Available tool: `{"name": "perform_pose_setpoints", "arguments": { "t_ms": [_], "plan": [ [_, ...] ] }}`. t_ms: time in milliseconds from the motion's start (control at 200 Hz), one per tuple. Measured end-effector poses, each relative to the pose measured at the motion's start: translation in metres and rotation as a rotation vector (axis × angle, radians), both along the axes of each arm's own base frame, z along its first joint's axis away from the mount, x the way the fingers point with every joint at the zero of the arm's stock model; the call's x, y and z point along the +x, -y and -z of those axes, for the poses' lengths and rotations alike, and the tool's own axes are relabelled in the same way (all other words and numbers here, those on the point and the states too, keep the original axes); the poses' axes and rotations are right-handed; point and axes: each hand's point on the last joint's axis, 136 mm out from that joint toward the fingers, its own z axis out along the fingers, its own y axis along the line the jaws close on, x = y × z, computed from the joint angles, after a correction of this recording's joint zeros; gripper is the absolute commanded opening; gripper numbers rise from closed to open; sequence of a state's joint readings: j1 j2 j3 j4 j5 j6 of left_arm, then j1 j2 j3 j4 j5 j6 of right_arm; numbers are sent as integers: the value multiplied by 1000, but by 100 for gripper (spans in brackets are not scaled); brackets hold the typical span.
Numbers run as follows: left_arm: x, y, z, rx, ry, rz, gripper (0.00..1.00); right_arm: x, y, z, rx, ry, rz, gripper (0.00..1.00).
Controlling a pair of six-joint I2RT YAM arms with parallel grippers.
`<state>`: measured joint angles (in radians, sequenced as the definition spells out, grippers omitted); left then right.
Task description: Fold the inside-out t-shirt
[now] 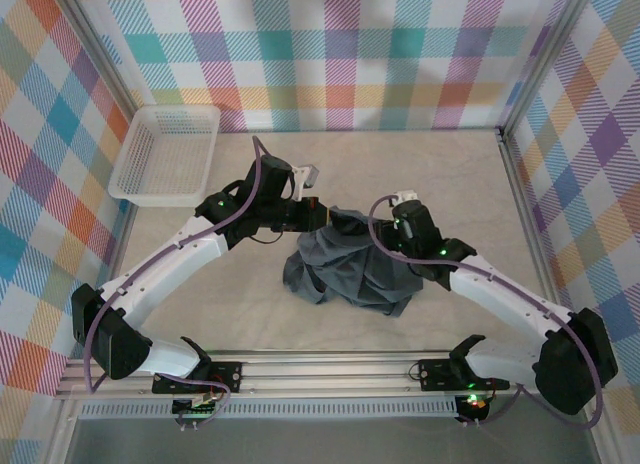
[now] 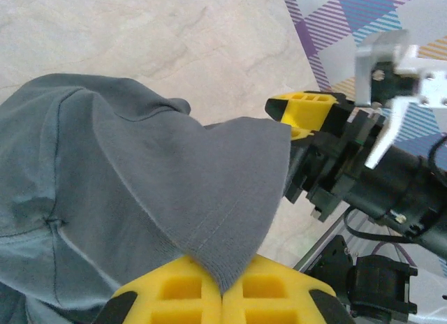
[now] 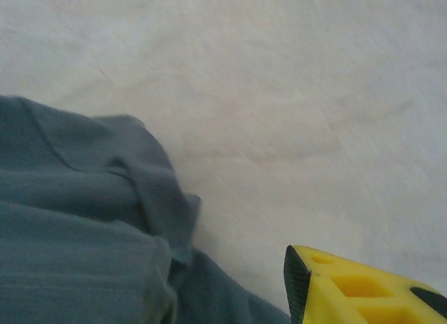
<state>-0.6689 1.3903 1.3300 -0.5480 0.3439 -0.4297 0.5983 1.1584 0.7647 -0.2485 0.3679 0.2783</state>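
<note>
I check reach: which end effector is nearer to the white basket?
Left. The left end effector grips the shirt, diagonally right of the basket; the right end effector is beyond it, at the shirt's right side.

Count of items, placed from the inside-out t-shirt (image 1: 345, 269). Garments: one, the t-shirt itself. Arms: two, both mine, one on each side of the t-shirt. Grippers: two, my left gripper (image 1: 318, 216) at its far-left edge and my right gripper (image 1: 388, 242) at its right edge. Yellow fingers (image 2: 174, 292) at the t-shirt's hem in the left wrist view: two. Baskets: one, a white mesh basket (image 1: 178, 108) well beyond the t-shirt, to the left. Tables: one table (image 1: 450, 164) beneath it. Plaid walls: three around it.
</note>
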Motion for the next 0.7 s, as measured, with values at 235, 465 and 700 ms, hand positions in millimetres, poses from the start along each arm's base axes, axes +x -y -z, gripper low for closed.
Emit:
{"name": "perform_pose_setpoints", "arguments": {
  "t_ms": [235, 465, 700],
  "plan": [
    [0, -1, 1, 7, 1, 1, 0, -13, -4, 33, 71, -165, -32, 30],
    [26, -31, 2, 27, -19, -84, 0, -36, -23, -10, 265, -135, -140, 0],
    [27, 9, -63, -141, 87, 58, 0, -70, -12, -99, 453, 77, -194, 43]
  ]
}}
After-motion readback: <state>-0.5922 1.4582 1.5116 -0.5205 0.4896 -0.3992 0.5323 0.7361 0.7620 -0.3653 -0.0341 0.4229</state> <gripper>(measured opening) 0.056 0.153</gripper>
